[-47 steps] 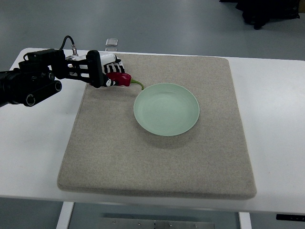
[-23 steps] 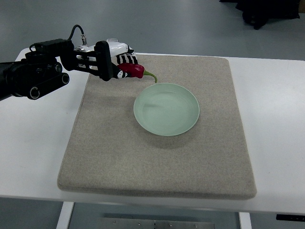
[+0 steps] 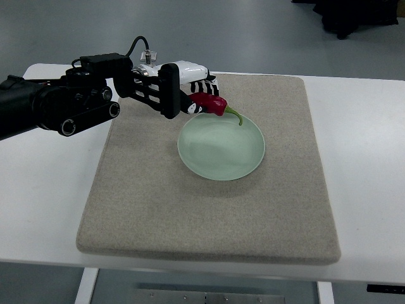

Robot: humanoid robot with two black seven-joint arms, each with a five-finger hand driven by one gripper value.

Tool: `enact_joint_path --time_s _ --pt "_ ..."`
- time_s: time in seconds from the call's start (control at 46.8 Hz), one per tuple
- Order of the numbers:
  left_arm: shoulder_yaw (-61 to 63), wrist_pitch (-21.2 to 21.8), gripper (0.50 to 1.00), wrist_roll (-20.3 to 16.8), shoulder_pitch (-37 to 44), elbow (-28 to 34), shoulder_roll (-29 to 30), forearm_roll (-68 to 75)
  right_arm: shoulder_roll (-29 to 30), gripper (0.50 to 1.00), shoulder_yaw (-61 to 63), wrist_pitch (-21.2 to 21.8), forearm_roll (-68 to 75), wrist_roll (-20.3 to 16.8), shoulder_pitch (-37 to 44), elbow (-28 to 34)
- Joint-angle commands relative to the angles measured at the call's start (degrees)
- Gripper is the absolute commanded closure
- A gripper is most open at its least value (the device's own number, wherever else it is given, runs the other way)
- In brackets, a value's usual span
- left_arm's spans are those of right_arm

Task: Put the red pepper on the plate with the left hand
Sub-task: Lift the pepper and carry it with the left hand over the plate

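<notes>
- Red pepper (image 3: 207,103): gripped in left hand (image 3: 190,95), held over the far-left rim of plate (image 3: 221,145); red body lying roughly level, green stem pointing right and down toward the plate's inside.
- Contact between pepper and plate: cannot tell from this steep view.
- Left hand: fingers (image 3: 201,86) clenched around the pepper's blunt end; white and black-striped finger segments visible above and behind the fruit.
- Left arm (image 3: 57,107): entering from the picture's left edge, black, reaching across the tabletop's far-left corner and the mat's far-left area.
- Plate: pale green, round, shallow, sitting on mat (image 3: 209,209) slightly toward the far side of centre; bowl bare.
- Mat: grey-beige, rectangular, rounded corners, covering the middle of white tabletop (image 3: 367,158).
- Open room on mat: broad bare band between plate and near edge; narrower bare bands left and right of plate; short strip between plate and far edge.
- Open room on tabletop: bare white margin right of mat, another at left beneath the arm, thin strip along the near edge.
- Small clear object (image 3: 149,58): at the tabletop's far edge, partly hidden behind the hand; type not discernible.
- Right arm: out of view.
</notes>
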Motion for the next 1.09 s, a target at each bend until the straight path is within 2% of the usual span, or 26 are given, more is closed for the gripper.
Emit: enact_joint_path --time_s 0.0,0.278,1.068 --pt "0.00 -0.08 1.000 0.02 -0.18 -0.07 -0.97 0.02 0.00 0.568 0.00 0.00 0.00 0.00 0.01 0.03" --pt "0.09 -0.43 1.000 0.02 -0.18 -3.32 -2.90 3.27 0.00 0.568 0.00 0.00 0.00 0.00 0.01 -0.06" --pt "3.17 -1.05 1.000 0.02 0.78 -3.32 -2.82 3.71 0.00 0.568 0.00 0.00 0.00 0.00 0.01 0.03"
